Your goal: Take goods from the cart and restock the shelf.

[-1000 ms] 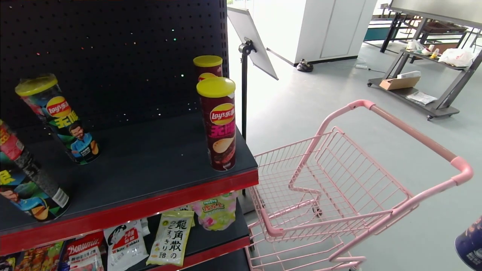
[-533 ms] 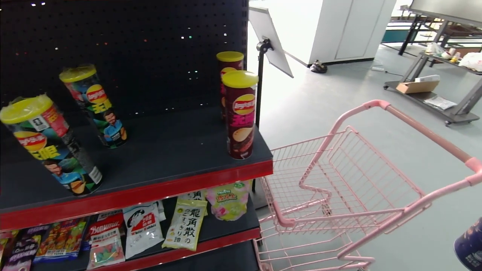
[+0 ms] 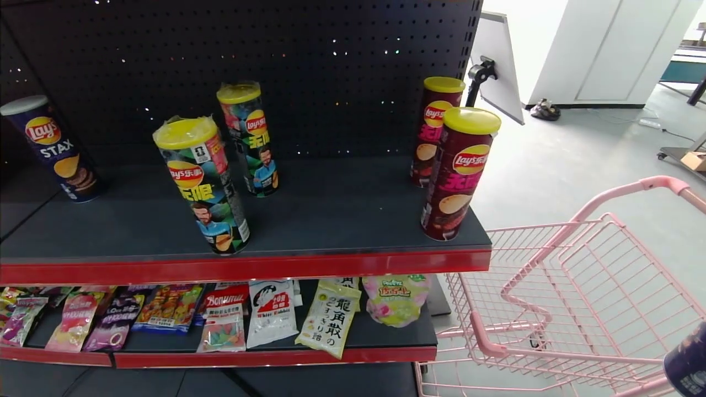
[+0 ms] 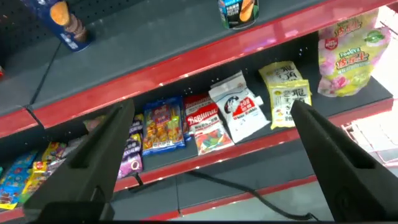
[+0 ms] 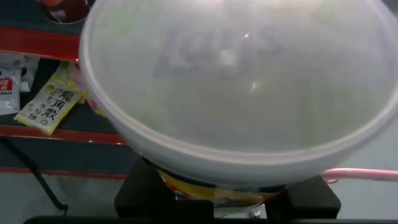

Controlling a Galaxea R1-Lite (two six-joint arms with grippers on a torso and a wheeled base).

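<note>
- Right gripper (image 5: 227,198): clamped on the held navy can (image 5: 242,81). In the right wrist view its black fingers sit on either side of the can's lower body, and the can's translucent lid faces the camera.
- Held navy can, position: in the head view it sits at the lower right corner, off the floor and near the closest rail of the cart (image 3: 481,331). It is well apart from the shelf (image 3: 248,267). Whether it is over the basket or outside it cannot be told.
- Left gripper (image 4: 211,107): fingers are spread wide with nothing between them. It hangs in front of the shelf's middle board, facing the snack bags (image 4: 239,112).
- Shelf: black pegboard back and red front edges, with three boards in view.
- Upper board, far left: a shelved navy can (image 3: 52,149) stands on its base.
- Upper board, middle: two green-patterned cans with yellow lids.
  - The front green can (image 3: 201,187) stands at the front edge.
  - The rear green can (image 3: 251,140) stands behind it, toward the pegboard.
- Upper board, right end: two maroon cans with yellow lids.
  - The front maroon can (image 3: 458,173) stands near the front corner.
  - The rear maroon can (image 3: 436,129) stands just behind it.
- Middle board: the snack bags stand leaning back in a row along the front edge.
- Cart: pink wire, standing on the grey floor (image 3: 551,165) just beside the shelf's right end.
- A white panel on a stand (image 3: 499,60) is behind the shelf's right end.
</note>
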